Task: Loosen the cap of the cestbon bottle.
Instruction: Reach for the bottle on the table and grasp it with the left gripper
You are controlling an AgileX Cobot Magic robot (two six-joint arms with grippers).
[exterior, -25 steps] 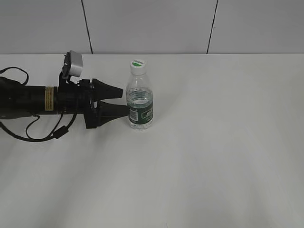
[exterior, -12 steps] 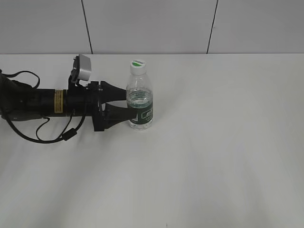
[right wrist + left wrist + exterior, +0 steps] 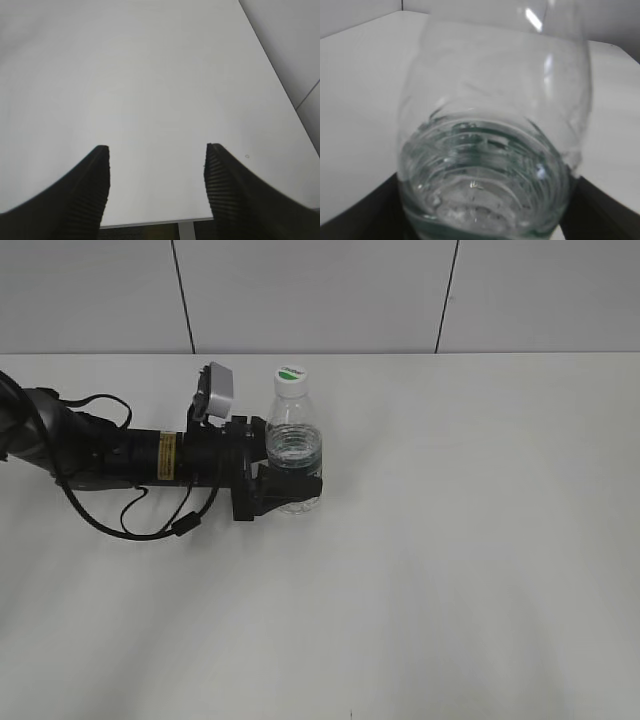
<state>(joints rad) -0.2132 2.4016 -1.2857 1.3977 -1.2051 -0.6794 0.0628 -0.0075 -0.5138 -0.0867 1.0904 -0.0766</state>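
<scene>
White tabletop point(image 3: 480, 570): black left gripper point(image 3: 296, 478) straddles the upright small clear ribbed plastic bottle point(image 3: 294, 455), white screw cap point(image 3: 291, 377) on; grip contact unclear. Right gripper point(image 3: 156, 187) spread.

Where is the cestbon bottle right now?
In the exterior view, the cestbon bottle stands upright left of centre on the white table, between the fingers of the left gripper, its cap still on.

A small clear ribbed plastic bottle point(image 3: 294, 455) carries a round white cap point(image 3: 291, 377) marked green on top, flanked by black ridged gripper fingers point(image 3: 290, 484) on a white table point(image 3: 480, 540).
</scene>
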